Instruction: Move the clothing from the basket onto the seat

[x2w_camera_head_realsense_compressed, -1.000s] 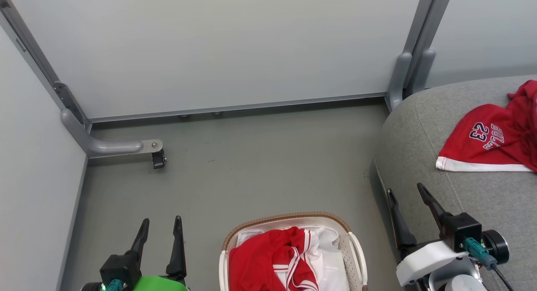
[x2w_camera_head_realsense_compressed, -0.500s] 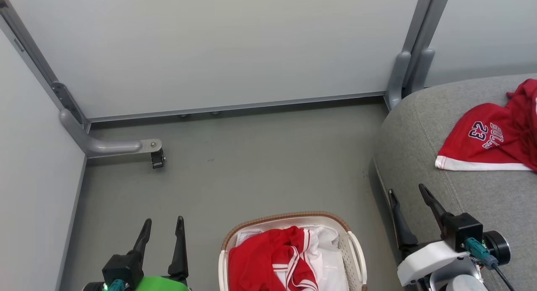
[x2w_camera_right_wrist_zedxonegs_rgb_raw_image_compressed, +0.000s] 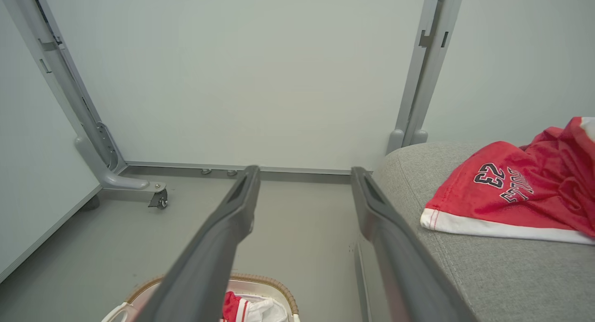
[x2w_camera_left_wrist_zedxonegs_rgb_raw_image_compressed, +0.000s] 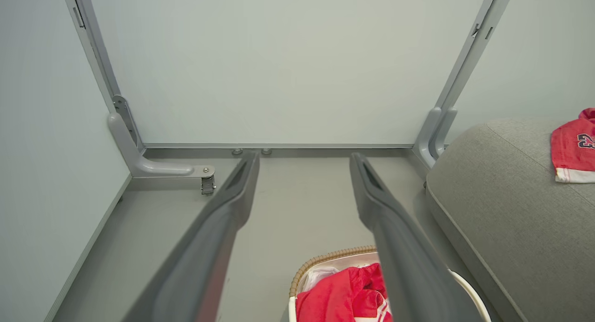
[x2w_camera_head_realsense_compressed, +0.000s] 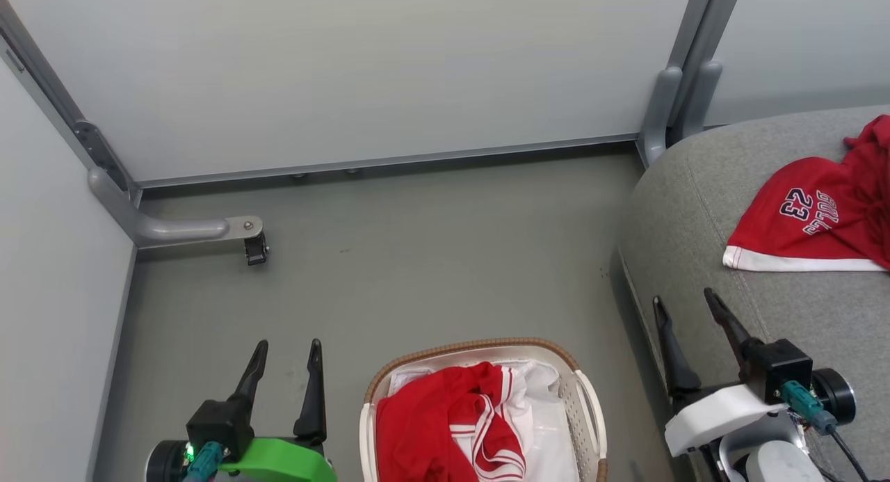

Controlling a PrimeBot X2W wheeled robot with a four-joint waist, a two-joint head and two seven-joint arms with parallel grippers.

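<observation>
At the far left a pale side panel meets the back panel in a corner. From that corner a grey bracket foot juts onto the floor and ends in a small black caster, well apart from everything else. Nearer, at the lower left, the left gripper hangs over bare floor, its two dark fingers spread wide with nothing between them. Just to its right stands the basket, not touched by it. A crumpled red garment with white striped trim lies in the basket's left part, heaped on the white liner, which shows bare on the right. Nothing covers the basket's mouth. Past a strip of floor rises a grey upright post at the back, right beside the rounded corner of the seat. The right gripper hovers at the seat's left edge, between basket and cushion, with its jaws also wide and empty. Farther right, the numbered garment, red with a white hem and a navy 23, lies spread on the seat cushion and runs off the picture's right edge, well clear of both grippers.
</observation>
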